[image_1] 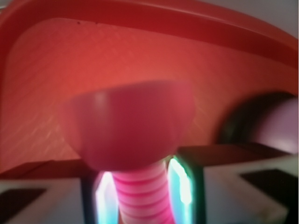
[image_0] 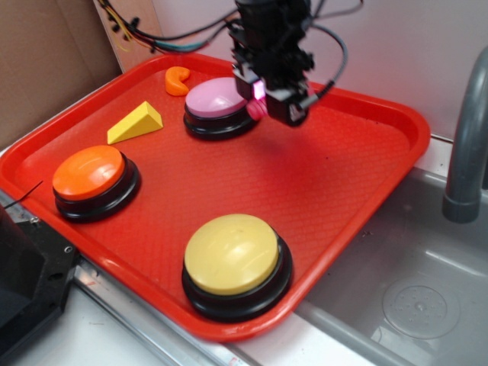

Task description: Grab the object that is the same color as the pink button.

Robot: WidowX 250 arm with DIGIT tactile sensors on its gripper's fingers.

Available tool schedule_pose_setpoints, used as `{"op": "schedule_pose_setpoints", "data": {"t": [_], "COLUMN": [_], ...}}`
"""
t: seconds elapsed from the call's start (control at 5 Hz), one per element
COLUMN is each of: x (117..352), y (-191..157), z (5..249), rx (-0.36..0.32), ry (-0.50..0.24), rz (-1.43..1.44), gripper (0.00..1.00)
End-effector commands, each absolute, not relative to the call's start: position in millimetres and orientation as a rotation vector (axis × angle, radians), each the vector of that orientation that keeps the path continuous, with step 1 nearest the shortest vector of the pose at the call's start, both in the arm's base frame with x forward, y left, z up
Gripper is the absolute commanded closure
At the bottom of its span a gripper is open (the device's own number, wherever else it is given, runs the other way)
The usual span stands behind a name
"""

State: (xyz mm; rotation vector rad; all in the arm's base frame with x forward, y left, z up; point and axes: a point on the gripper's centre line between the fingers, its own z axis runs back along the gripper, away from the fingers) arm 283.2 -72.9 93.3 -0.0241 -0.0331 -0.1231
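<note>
Three buttons sit on the red tray [image_0: 366, 145]: an orange button [image_0: 90, 174] at the left, a yellow button [image_0: 232, 255] at the front, and the pink button [image_0: 213, 99] at the back. The gripper [image_0: 263, 93] hangs just beside the pink button with its two fingers [image_1: 180, 186] squeezed tight on the ribbed stem of the pink bolt [image_1: 135, 140], so the bolt is up in the air above the tray, its head poking out past the fingertips. A yellow wedge [image_0: 136, 122] and an orange curve [image_0: 178, 80] lie near the back left of the tray, well apart from the bolt.
</note>
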Motion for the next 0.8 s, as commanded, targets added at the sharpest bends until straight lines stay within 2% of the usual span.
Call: {"op": "schedule_pose_setpoints", "data": {"t": [0.0,0.2,0.4,0.6], "x": [236.3,206.7,193.1,197.1], "y": [-44.4,-29.9,-23.8,-25.6], "z": [160.0,176.9,176.4,173.5], "rx": [-0.113,-0.12,-0.121,-0.132], "ry": [-0.067,-0.095,-0.11,-0.124], "rz": [-0.007,0.032,0.071,0.059], "gripper": [1.0,1.0,1.0,1.0]}}
